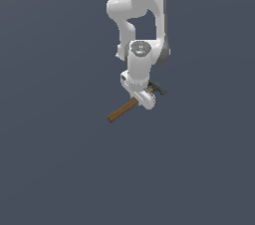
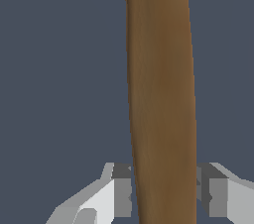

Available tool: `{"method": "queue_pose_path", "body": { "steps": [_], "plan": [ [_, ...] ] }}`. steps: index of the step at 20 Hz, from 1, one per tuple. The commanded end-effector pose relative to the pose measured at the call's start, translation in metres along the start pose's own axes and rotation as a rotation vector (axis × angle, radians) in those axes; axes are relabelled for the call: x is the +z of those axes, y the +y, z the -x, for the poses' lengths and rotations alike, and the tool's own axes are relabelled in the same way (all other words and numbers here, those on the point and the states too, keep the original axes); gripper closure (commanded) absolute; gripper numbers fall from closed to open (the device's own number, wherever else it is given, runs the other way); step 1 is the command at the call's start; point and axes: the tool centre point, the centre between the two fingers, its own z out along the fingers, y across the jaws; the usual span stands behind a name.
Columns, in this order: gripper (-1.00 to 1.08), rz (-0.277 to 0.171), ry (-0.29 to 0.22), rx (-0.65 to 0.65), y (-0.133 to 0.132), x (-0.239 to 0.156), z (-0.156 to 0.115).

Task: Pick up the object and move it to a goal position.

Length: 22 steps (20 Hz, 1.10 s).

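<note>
Hammer: lies slantwise under the wrist in the exterior view, brown handle running down toward that view's left, dark head showing on that view's right of the arm.
Handle, close up: fills the middle of the wrist view as one long wooden band, passing between the two fingers.
Gripper: narrowed about the handle, one finger on each side (the pads look to touch the wood, or very nearly; a thin dark line on one side makes it hard to be sure).
Gripper, exterior: seen from above only, the white hand covers the fingers.
Arm: white, bent, coming down from the top edge, where it is cut off.
Hidden: the middle of the handle, behind the hand; whether the hammer rests on the ground or is lifted cannot be told.
Ground: plain grey-blue, unmarked.
Writing: none legible anywhere.
</note>
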Motion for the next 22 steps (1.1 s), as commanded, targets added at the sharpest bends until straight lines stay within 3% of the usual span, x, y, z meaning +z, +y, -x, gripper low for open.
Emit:
{"method": "queue_pose_path", "body": {
  "steps": [1, 22],
  "plan": [
    [1.08, -0.003, 0.002, 0.001, 0.004, -0.024, -0.004],
    [1.08, 0.001, 0.003, 0.004, 0.049, -0.243, -0.042]
  ]
}}
